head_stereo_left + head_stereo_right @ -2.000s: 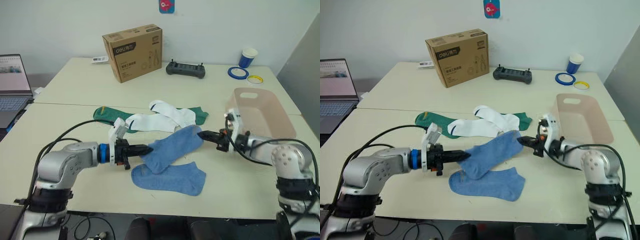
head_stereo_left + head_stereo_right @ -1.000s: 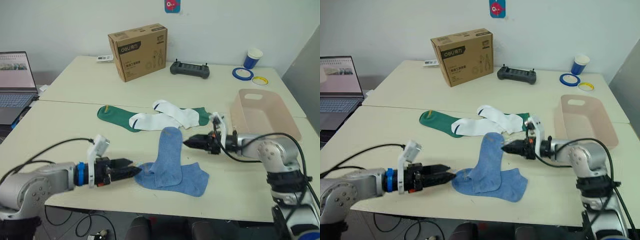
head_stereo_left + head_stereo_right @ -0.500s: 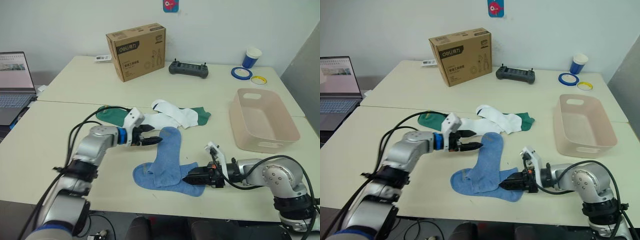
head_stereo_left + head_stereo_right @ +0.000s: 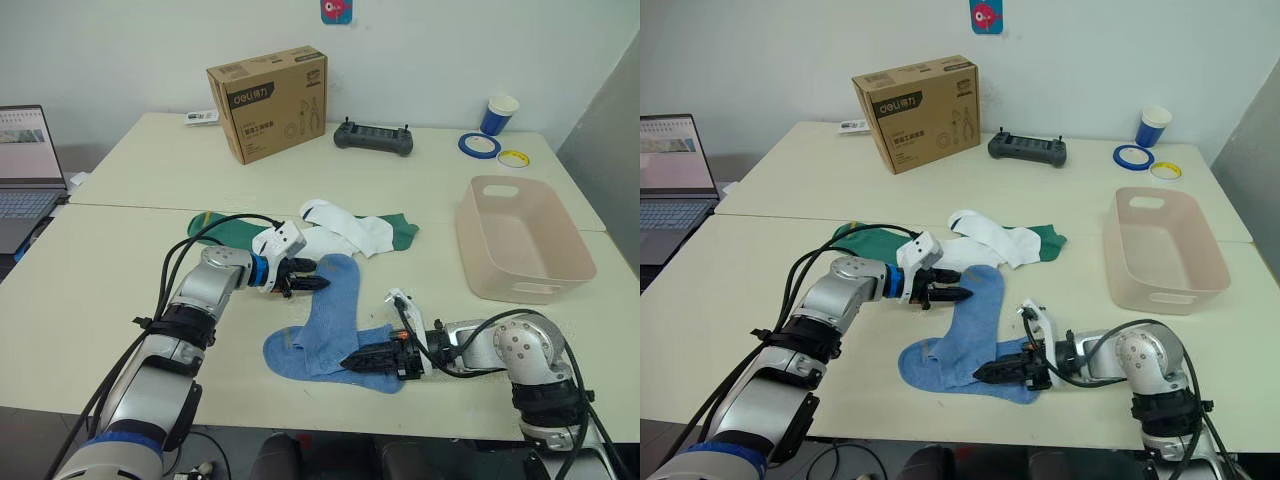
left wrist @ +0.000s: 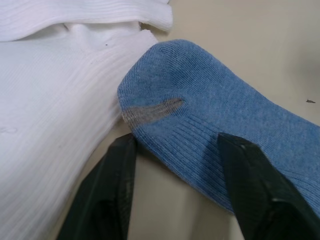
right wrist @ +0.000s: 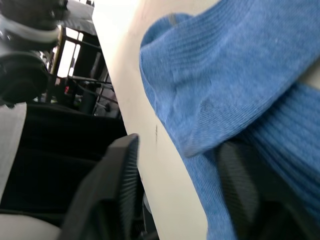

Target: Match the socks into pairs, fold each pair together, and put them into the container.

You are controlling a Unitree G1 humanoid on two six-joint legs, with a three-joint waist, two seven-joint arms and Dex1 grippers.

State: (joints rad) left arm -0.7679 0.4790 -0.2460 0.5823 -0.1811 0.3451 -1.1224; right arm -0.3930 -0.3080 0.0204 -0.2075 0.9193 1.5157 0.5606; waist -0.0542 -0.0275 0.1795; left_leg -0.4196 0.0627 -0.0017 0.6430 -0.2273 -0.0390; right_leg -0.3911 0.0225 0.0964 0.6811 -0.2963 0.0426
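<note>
Two light blue socks lie crossed near the table's front: one (image 4: 335, 300) runs away from me over the other (image 4: 282, 355), which lies flat. My left gripper (image 4: 312, 284) is open, its fingers (image 5: 112, 190) straddling the upper sock's far end (image 5: 200, 130). At the near edge of the lower sock my right gripper (image 4: 352, 362) is open, with blue fabric (image 6: 215, 85) between its fingers (image 6: 117, 185). White socks (image 4: 345, 232) lie over dark green socks (image 4: 222, 230) behind. The pink container (image 4: 527, 290) stands at the right.
A brown cardboard box (image 4: 268, 100), a black controller (image 4: 373, 138), a blue cup (image 4: 497, 113) and two tape rolls (image 4: 477, 145) sit at the back of the table. A laptop (image 4: 25, 170) stands at the far left.
The upper blue sock has been swung from lying slantwise to running straight over the other. My left gripper went from its near end to its far end, my right gripper to the lower sock's near edge.
</note>
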